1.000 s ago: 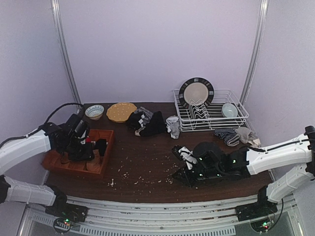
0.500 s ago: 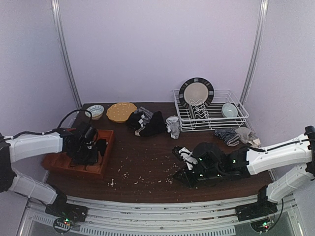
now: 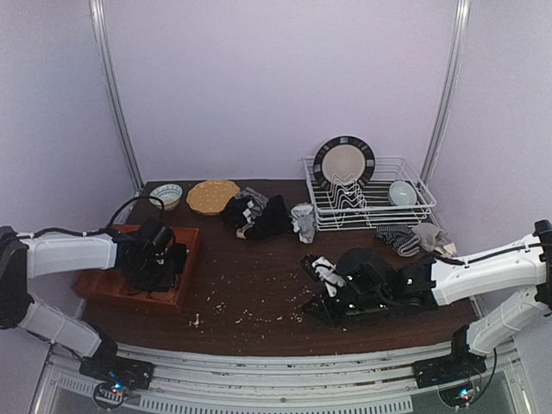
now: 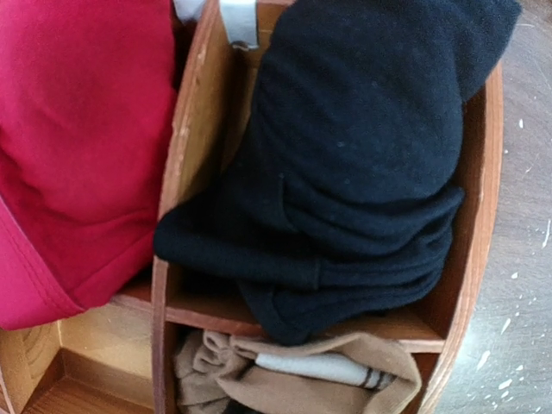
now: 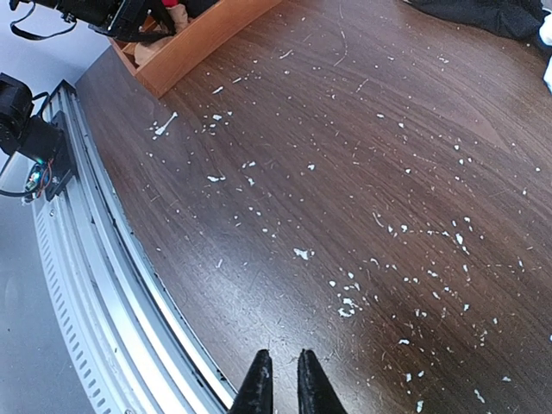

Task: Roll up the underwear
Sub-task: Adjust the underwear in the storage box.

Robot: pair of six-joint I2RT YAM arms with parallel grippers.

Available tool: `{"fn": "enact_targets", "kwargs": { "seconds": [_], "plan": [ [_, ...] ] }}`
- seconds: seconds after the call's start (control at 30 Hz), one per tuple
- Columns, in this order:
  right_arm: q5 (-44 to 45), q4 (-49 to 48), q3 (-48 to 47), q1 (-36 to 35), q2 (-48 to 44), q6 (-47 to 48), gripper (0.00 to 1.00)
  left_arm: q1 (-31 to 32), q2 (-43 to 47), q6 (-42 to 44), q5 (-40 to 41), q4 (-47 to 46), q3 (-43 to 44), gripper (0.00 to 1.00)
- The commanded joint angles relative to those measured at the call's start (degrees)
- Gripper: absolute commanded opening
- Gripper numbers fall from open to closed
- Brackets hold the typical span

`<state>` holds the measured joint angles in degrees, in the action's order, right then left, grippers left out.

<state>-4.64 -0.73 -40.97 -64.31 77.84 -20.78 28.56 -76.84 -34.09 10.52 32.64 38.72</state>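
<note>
1. Over the last second the left arm swings from the far-left side of the wooden tray (image 3: 185, 286) toward its right-hand compartments. The left gripper (image 3: 162, 259) now hangs low, directly over them.
2. Its wrist view looks straight down on the black underwear (image 4: 362, 155). This is bundled into a thick roll and fills the compartment on the tray's right side, bulging over the divider.
3. A red cloth (image 4: 78, 129) lies in the compartment to the left, and the tan underwear (image 4: 293, 379) is tucked into the adjoining one.
4. Left jaws: neither view shows them clearly, so I cannot tell whether they grip the black roll or stand clear of it.
5. The right arm has not shifted. The right gripper (image 5: 282, 379) is low over the bare table (image 5: 362, 172) at near centre, jaws almost together with nothing between them.
6. Judgement: the black piece looks rolled and stowed, so this item is at or near its end. The heap of unrolled garments (image 3: 259, 216) at far centre is still to do.
</note>
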Motion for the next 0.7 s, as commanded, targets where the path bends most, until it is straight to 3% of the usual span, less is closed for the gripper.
{"fn": "enact_targets", "kwargs": {
  "seconds": [0.0, 0.17, 0.4, 0.47, 0.67],
  "plan": [
    [1.2, 1.4, -2.0, 0.2, 0.3, 0.1, 0.11, 0.3, -1.3, -0.3, -4.7, -1.4, -1.2, 0.22],
    [1.7, 2.6, -3.0, 0.2, -0.5, 0.7, 0.12, 0.2, 9.2, 2.0, -2.7, 6.6, 4.1, 0.42],
    [2.9, 3.7, -4.1, 0.3, -0.9, 1.1, 0.14, 1.0, 17.3, 4.9, -3.3, 13.9, 11.3, 0.53],
    [4.3, 4.3, -4.4, 0.7, -1.6, 0.6, 0.18, 2.3, 18.5, 4.9, -4.2, 13.2, 11.7, 0.72],
    [8.3, 3.7, -5.9, 8.3, -3.5, -3.0, 0.41, 10.2, 7.1, 3.8, -5.6, 3.0, 14.5, 0.70]
  ]
}}
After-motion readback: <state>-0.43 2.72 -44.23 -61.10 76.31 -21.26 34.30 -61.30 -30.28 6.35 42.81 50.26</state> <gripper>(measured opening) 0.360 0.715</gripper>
